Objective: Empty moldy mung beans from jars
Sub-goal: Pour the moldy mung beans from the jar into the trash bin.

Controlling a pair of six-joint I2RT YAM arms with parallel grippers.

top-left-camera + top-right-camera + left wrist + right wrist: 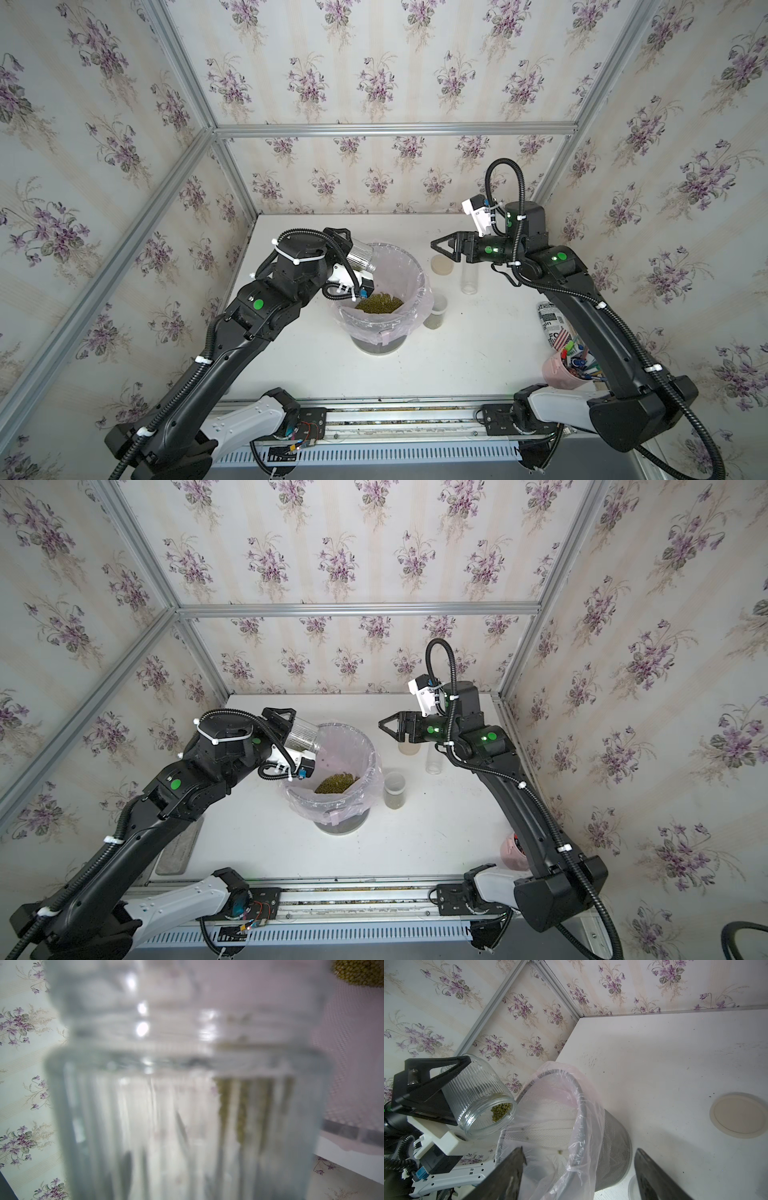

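The left claw (pixel 348 245) is clamped around the base end of a wide ribbed glass jar (pixel 475 1093), holding it tipped with its open mouth angled down just above the rim of the lined wire bin (pixel 411 266). A small clump of mung beans (pixel 500 1111) sits just inside the jar's mouth, while the bulk lies as a green heap (pixel 379 302) at the bottom of the bin. So I'd say this is the tail end of pouring out this jar. To finish, the jar probably wants a steeper tilt or a light shake, with the mouth kept over the liner so nothing drops onto the table (pixel 457 357). The right claw (pixel 435 245) hangs in the air off to the bin's far right, its fingers spread wide with nothing between them. Below it a round tan lid (pixel 739 1114) lies flat on the table, and near that stands a tall narrow jar (pixel 469 276) that looks empty. Just beside the bin is a short jar (pixel 437 311) with beans in it, seemingly capped. That one looks to be next, and opening it would likely take both claws.
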